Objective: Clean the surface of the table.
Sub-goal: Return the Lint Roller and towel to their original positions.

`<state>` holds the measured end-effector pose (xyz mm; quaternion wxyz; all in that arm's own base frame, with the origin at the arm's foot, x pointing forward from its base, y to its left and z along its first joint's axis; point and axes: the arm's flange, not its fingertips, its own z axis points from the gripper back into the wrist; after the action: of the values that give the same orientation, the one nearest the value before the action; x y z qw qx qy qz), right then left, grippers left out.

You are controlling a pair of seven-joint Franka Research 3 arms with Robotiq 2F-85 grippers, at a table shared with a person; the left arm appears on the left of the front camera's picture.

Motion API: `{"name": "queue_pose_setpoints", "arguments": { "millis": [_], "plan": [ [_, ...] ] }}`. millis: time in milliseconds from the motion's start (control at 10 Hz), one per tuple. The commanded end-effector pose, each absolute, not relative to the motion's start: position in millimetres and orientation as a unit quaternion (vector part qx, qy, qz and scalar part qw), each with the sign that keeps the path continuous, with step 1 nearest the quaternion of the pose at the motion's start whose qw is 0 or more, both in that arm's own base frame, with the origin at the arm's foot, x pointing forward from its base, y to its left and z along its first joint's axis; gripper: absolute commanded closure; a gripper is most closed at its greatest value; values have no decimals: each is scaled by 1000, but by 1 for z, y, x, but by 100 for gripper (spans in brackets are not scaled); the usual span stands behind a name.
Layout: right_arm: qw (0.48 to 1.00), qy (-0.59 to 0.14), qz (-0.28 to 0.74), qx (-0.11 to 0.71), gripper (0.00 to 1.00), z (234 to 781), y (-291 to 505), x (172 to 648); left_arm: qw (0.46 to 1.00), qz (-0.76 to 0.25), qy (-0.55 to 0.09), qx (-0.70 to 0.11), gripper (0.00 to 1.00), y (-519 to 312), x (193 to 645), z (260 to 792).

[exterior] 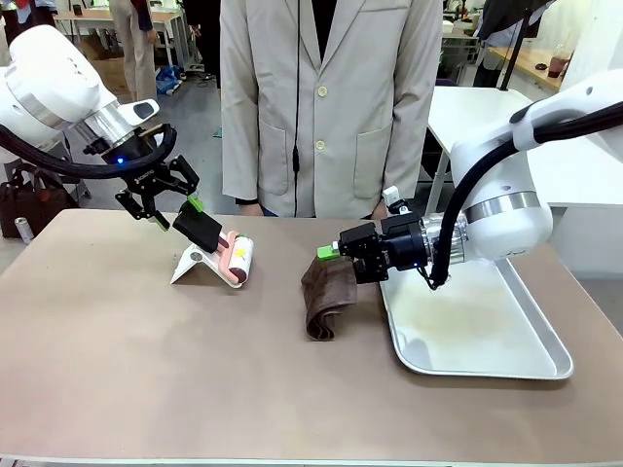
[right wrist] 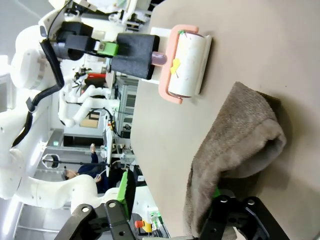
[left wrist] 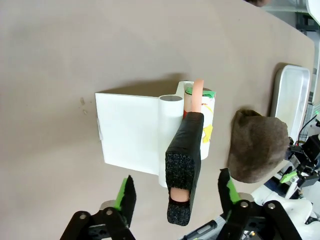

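The taupe table (exterior: 146,370) carries a lint roller (exterior: 238,258) with a pink frame and white roll, leaning on a white stand (exterior: 193,265). My left gripper (exterior: 177,214) is open around the roller's black foam handle (left wrist: 182,160), with a gap on each side in the left wrist view. A crumpled brown cloth (exterior: 326,297) lies mid-table. My right gripper (exterior: 329,255) is open at the cloth's far edge. In the right wrist view the cloth (right wrist: 235,145) drapes against one finger, and the other finger (right wrist: 122,187) stands free.
A silver metal tray (exterior: 487,331) sits at the right, under my right arm. A person in a beige jacket (exterior: 331,97) stands at the far edge, hands low behind the table. The near half of the table is bare.
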<state>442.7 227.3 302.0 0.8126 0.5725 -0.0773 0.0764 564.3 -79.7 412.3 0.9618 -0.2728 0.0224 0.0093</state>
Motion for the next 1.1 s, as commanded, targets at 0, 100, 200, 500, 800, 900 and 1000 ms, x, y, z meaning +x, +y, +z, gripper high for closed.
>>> {"name": "queue_pose_setpoints", "arguments": {
  "millis": [0,100,200,500,800,900,1000],
  "plan": [
    [829,-66,80,549,0,302,222,441,963,16,14,-268,0,-75,557,424],
    [847,-61,88,522,0,307,224,440,962,10,11,-272,0,-73,551,430],
    [866,-52,96,487,0,315,228,439,961,2,5,-275,0,-72,543,436],
    [918,-39,146,366,0,346,247,441,958,-29,-20,-283,0,-68,509,461],
    [956,-44,174,234,0,381,260,444,957,-48,-39,-285,0,-63,476,475],
    [959,-61,185,208,0,394,262,442,956,-51,-46,-286,0,-61,467,478],
    [957,-69,193,206,0,404,263,442,955,-55,-49,-288,0,-60,462,479]
  ]
}}
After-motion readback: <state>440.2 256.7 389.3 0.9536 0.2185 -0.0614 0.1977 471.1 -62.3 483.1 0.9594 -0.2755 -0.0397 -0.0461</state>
